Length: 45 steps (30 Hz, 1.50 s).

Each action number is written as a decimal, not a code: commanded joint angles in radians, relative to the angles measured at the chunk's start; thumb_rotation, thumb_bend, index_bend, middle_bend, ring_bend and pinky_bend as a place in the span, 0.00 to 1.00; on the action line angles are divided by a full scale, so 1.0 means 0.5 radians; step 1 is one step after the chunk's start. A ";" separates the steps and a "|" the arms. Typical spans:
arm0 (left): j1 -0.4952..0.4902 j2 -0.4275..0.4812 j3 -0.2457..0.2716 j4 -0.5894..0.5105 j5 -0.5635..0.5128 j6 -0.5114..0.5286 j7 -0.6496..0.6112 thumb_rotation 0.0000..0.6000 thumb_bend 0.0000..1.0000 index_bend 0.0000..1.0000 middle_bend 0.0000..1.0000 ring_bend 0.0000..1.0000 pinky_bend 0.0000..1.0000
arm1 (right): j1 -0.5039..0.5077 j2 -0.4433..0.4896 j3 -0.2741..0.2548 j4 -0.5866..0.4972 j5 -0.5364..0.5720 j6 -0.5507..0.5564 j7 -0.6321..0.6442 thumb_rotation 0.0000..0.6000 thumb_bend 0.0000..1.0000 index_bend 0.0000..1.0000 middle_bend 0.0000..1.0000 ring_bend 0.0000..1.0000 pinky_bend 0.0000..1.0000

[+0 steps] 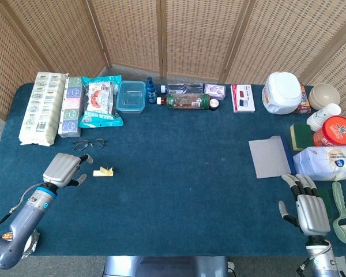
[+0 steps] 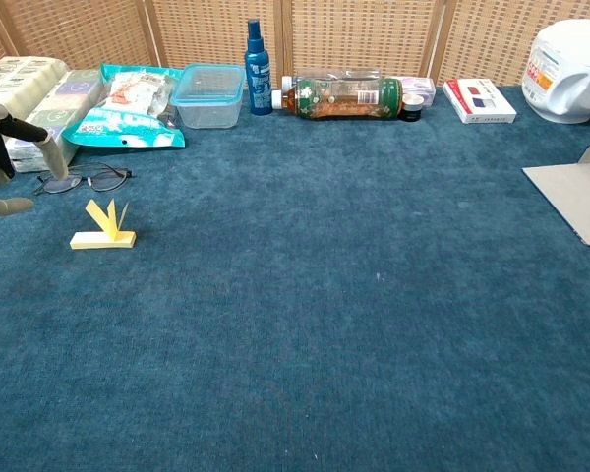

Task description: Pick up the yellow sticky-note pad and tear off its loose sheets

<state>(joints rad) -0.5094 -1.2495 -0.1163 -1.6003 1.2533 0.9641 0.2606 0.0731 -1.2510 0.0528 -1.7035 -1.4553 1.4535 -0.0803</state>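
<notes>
The yellow sticky-note pad (image 1: 103, 171) lies flat on the blue table, left of centre, with a few loose sheets curling up from its top (image 2: 104, 229). My left hand (image 1: 64, 168) hovers just left of the pad, fingers partly curled and holding nothing; in the chest view only its fingertips (image 2: 51, 157) show at the left edge. There is a small gap between the hand and the pad. My right hand (image 1: 309, 209) hovers open at the table's front right corner, far from the pad, and does not appear in the chest view.
Eyeglasses (image 1: 88, 143) lie just behind the pad. Along the back stand snack packs (image 1: 98, 103), a clear box (image 1: 131, 96), a spray bottle (image 2: 259, 55) and a lying drink bottle (image 2: 336, 97). A grey sheet (image 1: 269, 157), tissue pack (image 1: 328, 162) and canisters crowd the right side.
</notes>
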 commanded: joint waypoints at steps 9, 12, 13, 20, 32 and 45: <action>-0.028 -0.148 0.035 0.183 -0.117 -0.036 0.015 1.00 0.32 0.35 0.96 1.00 1.00 | -0.003 -0.007 0.000 0.003 0.021 -0.012 -0.020 1.00 0.46 0.15 0.21 0.11 0.09; -0.034 -0.181 0.042 0.223 -0.128 -0.049 0.004 1.00 0.31 0.35 0.96 1.00 1.00 | -0.004 -0.008 0.001 0.002 0.025 -0.012 -0.026 1.00 0.46 0.15 0.21 0.11 0.09; -0.037 -0.197 0.044 0.242 -0.132 -0.054 -0.003 1.00 0.31 0.35 0.96 1.00 1.00 | -0.005 -0.008 0.001 0.002 0.027 -0.012 -0.028 1.00 0.46 0.15 0.21 0.11 0.09; -0.070 -0.303 0.048 0.352 -0.139 -0.079 -0.020 1.00 0.30 0.39 0.97 1.00 1.00 | -0.005 -0.011 0.003 -0.004 0.038 -0.018 -0.045 1.00 0.46 0.15 0.21 0.11 0.09; -0.106 -0.477 0.035 0.499 -0.209 -0.090 0.002 1.00 0.30 0.40 0.97 1.00 1.00 | -0.017 -0.002 0.005 -0.005 0.053 -0.011 -0.048 1.00 0.46 0.15 0.21 0.11 0.09; -0.129 -0.526 0.025 0.528 -0.241 -0.087 0.013 1.00 0.30 0.43 0.97 1.00 1.00 | -0.031 -0.004 0.000 0.009 0.050 -0.001 -0.030 1.00 0.46 0.16 0.21 0.11 0.09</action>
<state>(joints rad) -0.5739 -1.5125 -0.1038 -1.3365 1.1331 0.9205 0.2670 0.0575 -1.2532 0.0527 -1.6991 -1.4303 1.4531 -0.0953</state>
